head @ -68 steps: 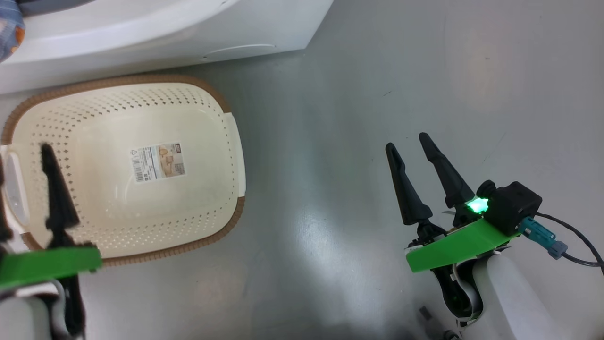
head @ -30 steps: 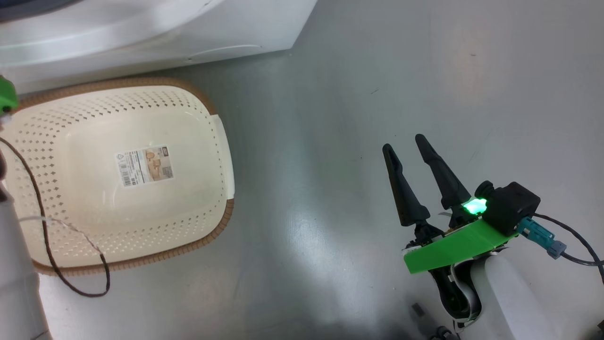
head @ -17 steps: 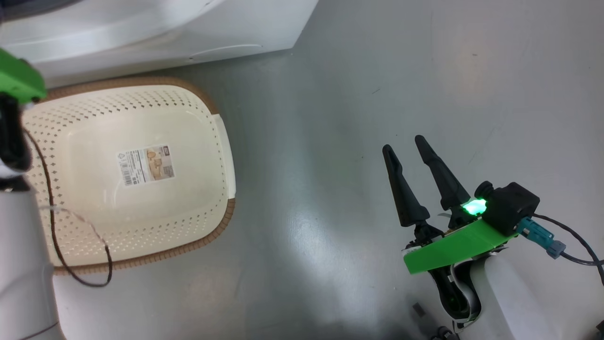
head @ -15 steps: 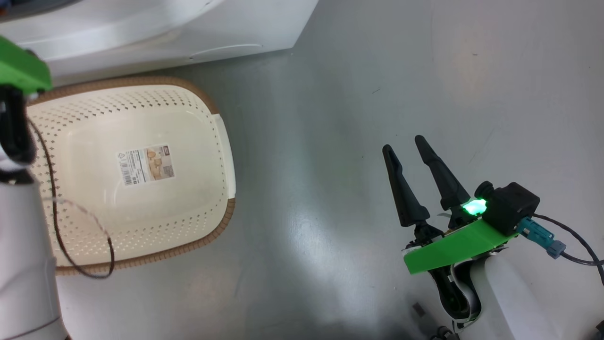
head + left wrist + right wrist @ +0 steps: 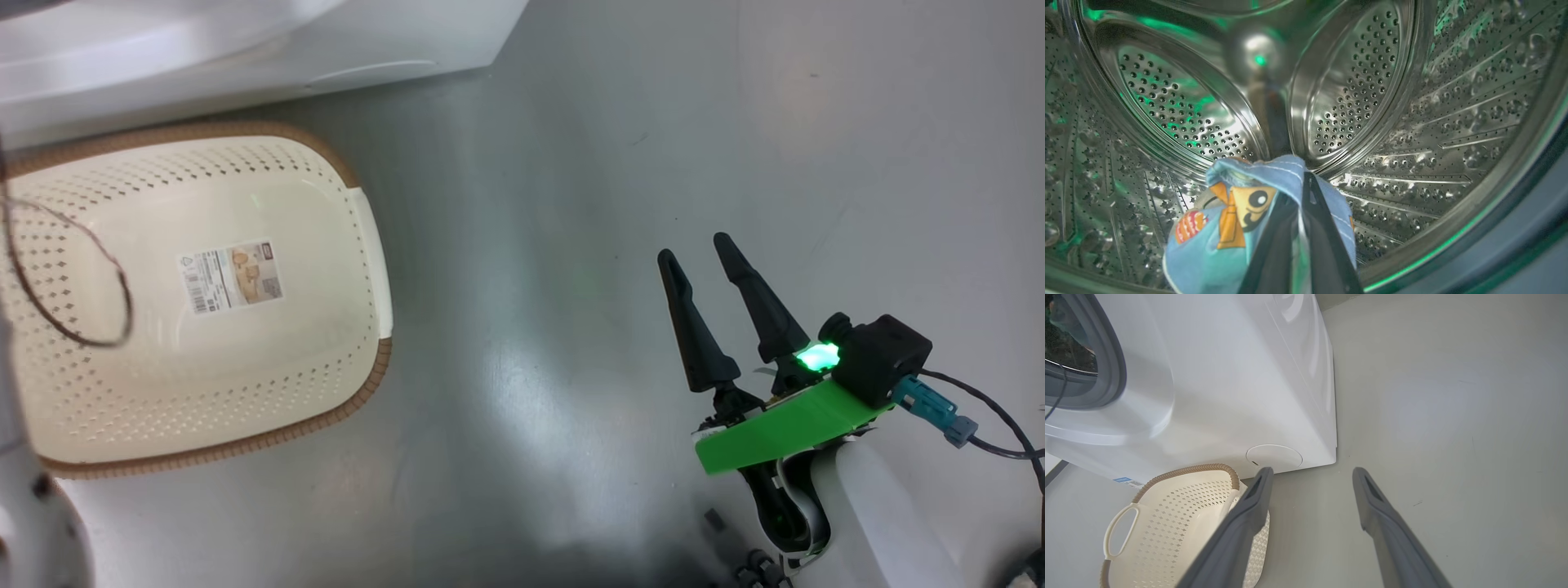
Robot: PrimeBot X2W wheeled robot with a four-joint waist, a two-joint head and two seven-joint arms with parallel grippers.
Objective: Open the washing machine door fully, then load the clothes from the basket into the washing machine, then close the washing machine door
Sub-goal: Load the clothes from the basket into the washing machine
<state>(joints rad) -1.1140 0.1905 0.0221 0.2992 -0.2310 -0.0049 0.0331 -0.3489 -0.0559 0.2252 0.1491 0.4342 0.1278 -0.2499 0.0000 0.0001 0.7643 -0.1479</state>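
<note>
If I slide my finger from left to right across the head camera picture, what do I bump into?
The basket, then bare grey floor, then the robot's right hand, then a blue plug.

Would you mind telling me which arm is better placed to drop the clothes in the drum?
Left: the left gripper is inside the drum, shut on the clothes; the right gripper hangs open above the floor.
</note>
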